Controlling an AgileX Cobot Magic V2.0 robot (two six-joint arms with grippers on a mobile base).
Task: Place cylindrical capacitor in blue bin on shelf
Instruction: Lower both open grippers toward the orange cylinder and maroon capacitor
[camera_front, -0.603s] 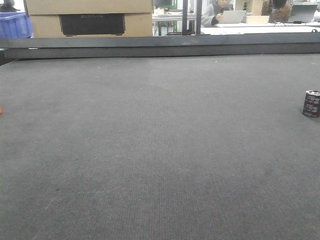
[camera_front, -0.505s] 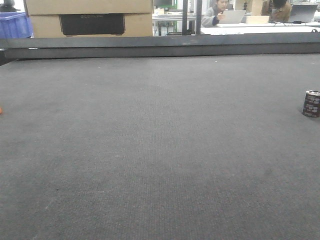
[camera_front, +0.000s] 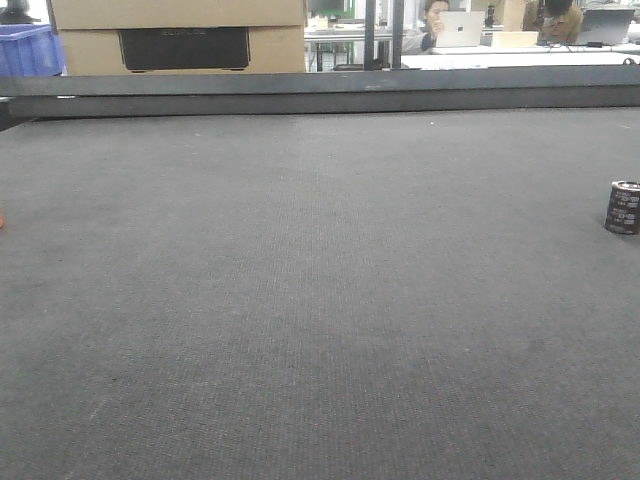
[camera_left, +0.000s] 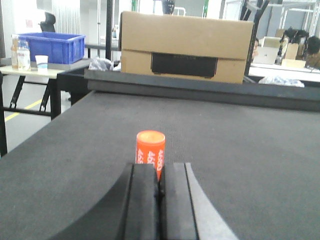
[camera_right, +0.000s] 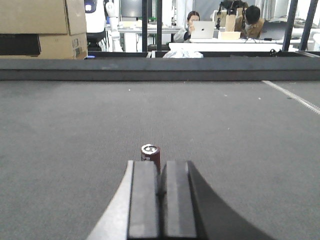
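Observation:
The cylindrical capacitor (camera_front: 622, 207), dark with pale markings and a silvery top, stands upright on the dark grey mat at the far right edge. In the right wrist view the capacitor (camera_right: 150, 152) stands just beyond my right gripper (camera_right: 160, 167), which is shut and empty, its pads pressed together. My left gripper (camera_left: 159, 169) is also shut and empty, with an orange cylinder (camera_left: 150, 149) standing upright just past its tips. The steel shelf is out of view. Neither gripper shows in the front view.
A raised dark rail (camera_front: 320, 90) bounds the mat's far edge. Cardboard boxes (camera_front: 180, 35) stand behind it. A blue crate (camera_left: 51, 46) sits on a side table to the left and also shows in the front view (camera_front: 28, 50). The mat's left edge (camera_left: 30, 145) drops to the floor.
Nothing on the mat has moved. Only a person in the background has shifted.

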